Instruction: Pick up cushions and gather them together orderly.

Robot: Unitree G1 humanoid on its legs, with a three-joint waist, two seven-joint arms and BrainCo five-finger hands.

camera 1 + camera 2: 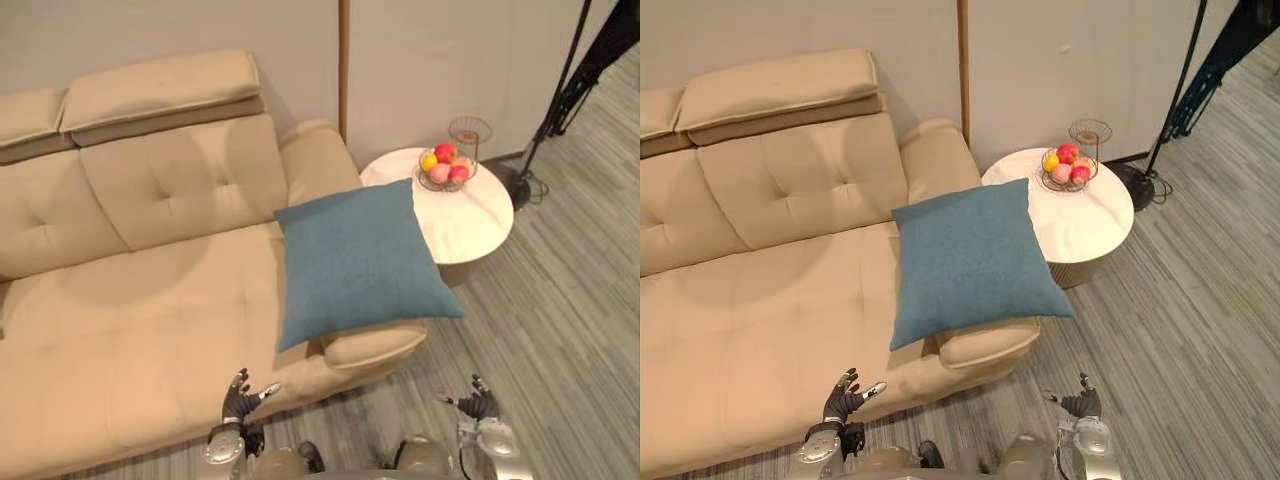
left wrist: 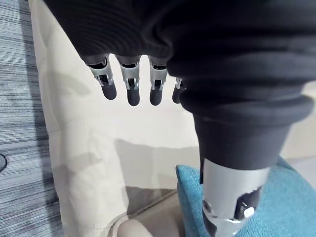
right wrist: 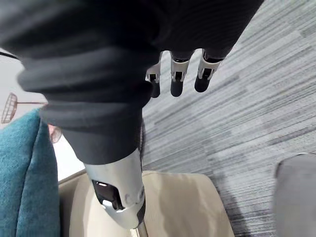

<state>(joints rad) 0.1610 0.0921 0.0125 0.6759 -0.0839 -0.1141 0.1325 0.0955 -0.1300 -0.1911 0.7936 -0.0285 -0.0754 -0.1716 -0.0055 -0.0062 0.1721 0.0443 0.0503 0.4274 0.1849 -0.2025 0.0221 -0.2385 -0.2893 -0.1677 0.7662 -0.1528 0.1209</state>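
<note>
A square teal cushion lies on the right end of the beige sofa, its right side resting over the padded armrest and tilting a little toward the round table. My left hand hovers low at the sofa's front edge, open with straight fingers, well short of the cushion. My right hand hangs over the floor to the right of the armrest, also open, fingers relaxed and holding nothing. The cushion's edge lies a clear gap ahead of that hand's thumb.
A round white side table stands right of the sofa and bears a wire basket of fruit. A black lamp stand rises at the back right. Grey striped floor spreads in front and to the right.
</note>
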